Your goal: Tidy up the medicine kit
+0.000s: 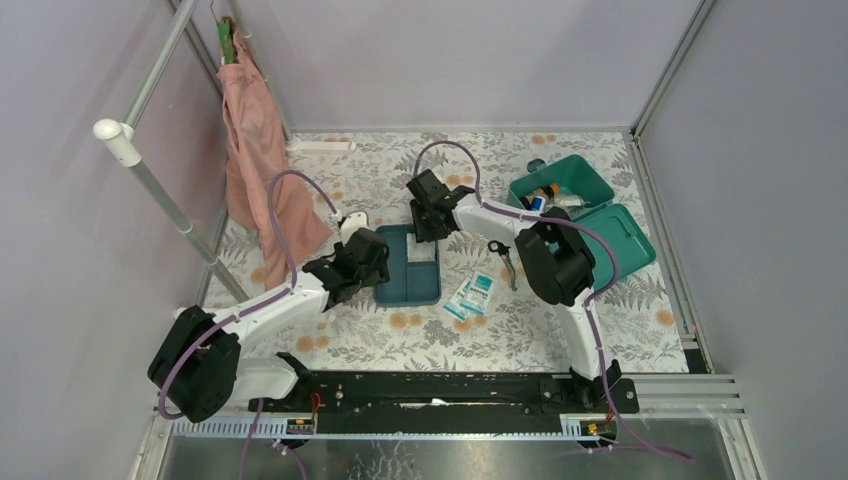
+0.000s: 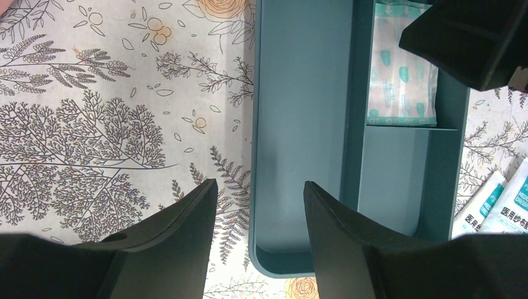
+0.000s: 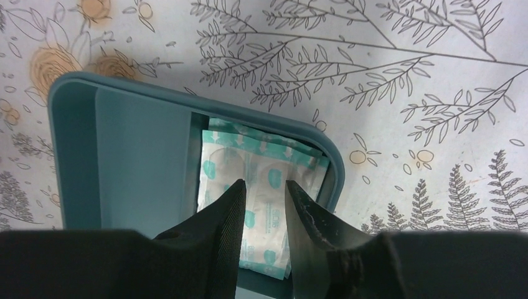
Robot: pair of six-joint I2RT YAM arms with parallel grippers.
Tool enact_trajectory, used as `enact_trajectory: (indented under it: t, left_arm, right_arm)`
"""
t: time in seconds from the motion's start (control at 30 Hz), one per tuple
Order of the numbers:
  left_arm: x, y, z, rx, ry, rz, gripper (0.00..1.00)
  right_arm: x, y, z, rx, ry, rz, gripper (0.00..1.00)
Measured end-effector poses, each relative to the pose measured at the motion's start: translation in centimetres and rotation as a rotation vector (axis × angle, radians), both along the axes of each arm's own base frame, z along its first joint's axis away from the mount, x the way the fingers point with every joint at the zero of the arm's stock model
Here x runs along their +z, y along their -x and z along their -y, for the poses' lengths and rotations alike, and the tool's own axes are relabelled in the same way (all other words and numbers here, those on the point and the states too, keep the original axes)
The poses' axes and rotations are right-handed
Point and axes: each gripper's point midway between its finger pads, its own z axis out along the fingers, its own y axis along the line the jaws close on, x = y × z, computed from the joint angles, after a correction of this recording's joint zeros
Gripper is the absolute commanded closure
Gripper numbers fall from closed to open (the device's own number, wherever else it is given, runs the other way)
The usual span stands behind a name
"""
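Observation:
The medicine kit (image 1: 592, 180), a teal-green box, stands open at the back right, its lid (image 1: 626, 242) lying flat beside it and small bottles (image 1: 540, 197) inside. A darker divided tray (image 1: 398, 278) lies mid-table. My left gripper (image 2: 259, 184) is open, its fingers straddling the tray's (image 2: 299, 93) left wall near a corner. My right gripper (image 3: 265, 184) hangs over the tray's (image 3: 137, 156) small end compartment. Its fingers stand narrowly apart just above white and teal plaster packets (image 3: 261, 156) that lie flat there. Those packets (image 2: 398, 75) also show in the left wrist view.
Two gauze packets (image 1: 472, 293) and small scissors (image 1: 503, 260) lie on the floral cloth right of the tray. A pink cloth (image 1: 255, 150) hangs from the frame at the back left, beside a slanted metal pole (image 1: 170, 200). A white strip (image 1: 320, 146) lies by the back wall.

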Motion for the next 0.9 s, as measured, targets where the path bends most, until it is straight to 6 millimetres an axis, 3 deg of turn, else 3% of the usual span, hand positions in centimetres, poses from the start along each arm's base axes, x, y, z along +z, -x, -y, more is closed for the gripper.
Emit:
enact_trajectory:
  t: [0.17, 0.33, 0.47, 0.6, 0.7, 0.8, 0.9]
  left_arm:
    - [0.0, 0.0, 0.0, 0.000, 0.000, 0.000, 0.39]
    - [0.0, 0.0, 0.0, 0.000, 0.000, 0.000, 0.39]
    - [0.0, 0.0, 0.0, 0.000, 0.000, 0.000, 0.39]
    - [0.4, 0.1, -0.1, 0.000, 0.004, 0.006, 0.39]
    - [0.8, 0.1, -0.1, 0.000, 0.013, 0.017, 0.39]
    - [1.3, 0.2, -0.1, 0.000, 0.021, 0.026, 0.38]
    - [2.0, 0.4, -0.1, -0.003, 0.037, 0.039, 0.38]
  right_arm:
    - [-0.7, 0.8, 0.1, 0.017, 0.016, -0.010, 0.63]
    - [0.3, 1.8, 0.7, 0.024, 0.009, -0.003, 0.56]
    - [3.8, 2.4, 1.8, 0.008, -0.013, 0.056, 0.42]
    - [8.2, 3.9, 4.6, -0.062, -0.044, 0.143, 0.29]
    - [9.8, 5.2, 7.0, -0.140, -0.049, 0.178, 0.26]
    - [9.1, 6.6, 9.3, -0.215, -0.022, 0.166, 0.25]
    - [6.6, 8.3, 11.2, -0.251, 0.041, 0.105, 0.21]
